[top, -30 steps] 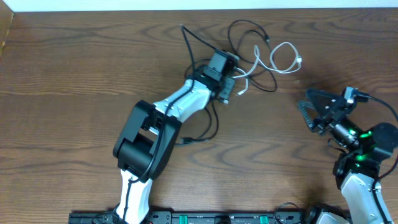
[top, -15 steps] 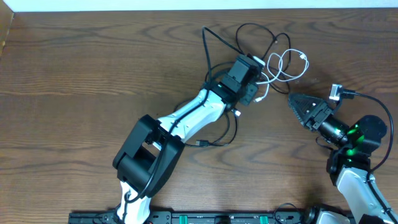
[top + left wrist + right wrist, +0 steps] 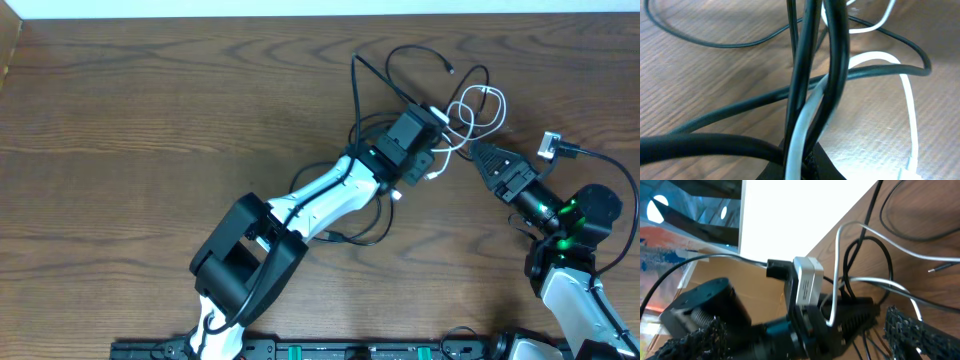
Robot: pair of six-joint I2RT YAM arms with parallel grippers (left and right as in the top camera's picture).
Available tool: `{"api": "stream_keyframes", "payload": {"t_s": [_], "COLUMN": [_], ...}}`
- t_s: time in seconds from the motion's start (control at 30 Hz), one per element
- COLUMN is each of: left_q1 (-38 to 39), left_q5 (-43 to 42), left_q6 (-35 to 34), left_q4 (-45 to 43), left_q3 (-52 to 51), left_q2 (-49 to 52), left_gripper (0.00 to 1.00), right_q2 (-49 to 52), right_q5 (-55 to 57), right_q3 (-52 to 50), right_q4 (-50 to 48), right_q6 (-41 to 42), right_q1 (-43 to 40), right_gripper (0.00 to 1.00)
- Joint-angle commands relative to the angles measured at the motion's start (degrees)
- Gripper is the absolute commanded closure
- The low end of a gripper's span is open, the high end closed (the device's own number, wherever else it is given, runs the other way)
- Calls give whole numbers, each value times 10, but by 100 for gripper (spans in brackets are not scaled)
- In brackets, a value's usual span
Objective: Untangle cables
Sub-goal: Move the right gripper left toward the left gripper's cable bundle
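The cables lie bunched at the table's far right: black cords (image 3: 357, 80) loop around a white cord (image 3: 490, 105). My left gripper (image 3: 425, 135) is shut on the bundle. In the left wrist view black cords (image 3: 837, 75) and the white cord (image 3: 910, 105) rise out of the closed left gripper (image 3: 805, 167). My right gripper (image 3: 490, 160) stands open just right of the bundle, pointing up-left at it. In the right wrist view the right gripper (image 3: 810, 337) frames the left gripper (image 3: 860, 315), from which a pale cord (image 3: 840, 245) arches up; nothing is gripped between the right fingers (image 3: 920, 330).
The brown wooden table (image 3: 150, 120) ends at a white wall along its far edge (image 3: 300, 12). A black cord trails back beside the left arm (image 3: 370, 230). A thick black wire (image 3: 600, 160) runs to the right arm.
My left gripper has carried the cable bundle to the right, dragging the loops with it. The right gripper has moved only slightly and stayed open.
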State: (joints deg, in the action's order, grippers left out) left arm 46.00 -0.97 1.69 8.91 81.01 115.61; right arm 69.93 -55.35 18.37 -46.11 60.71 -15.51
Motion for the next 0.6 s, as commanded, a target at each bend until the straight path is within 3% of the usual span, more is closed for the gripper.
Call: {"api": "stream_keyframes", "payload": {"t_s": [0.0,0.3,0.57], "left_q1": [18,47,60], "left_q5": [-1,-1,-1], "left_q6": [-1,-1,-3], "left_q4": [-1,-2,-7], "left_q3": [-1,-1,-1], "left_q2": [-13,-13,-13], "left_gripper": [92,92,92], "right_q2": [2,4,26], "right_q5": [28,42,49], "right_q3": [7,7,7], "right_q4": [-2,-1,5], "right_q6": [-17,-30,-40], "right_q1": [5,5,5], "right_gripper": [2,28,41]}}
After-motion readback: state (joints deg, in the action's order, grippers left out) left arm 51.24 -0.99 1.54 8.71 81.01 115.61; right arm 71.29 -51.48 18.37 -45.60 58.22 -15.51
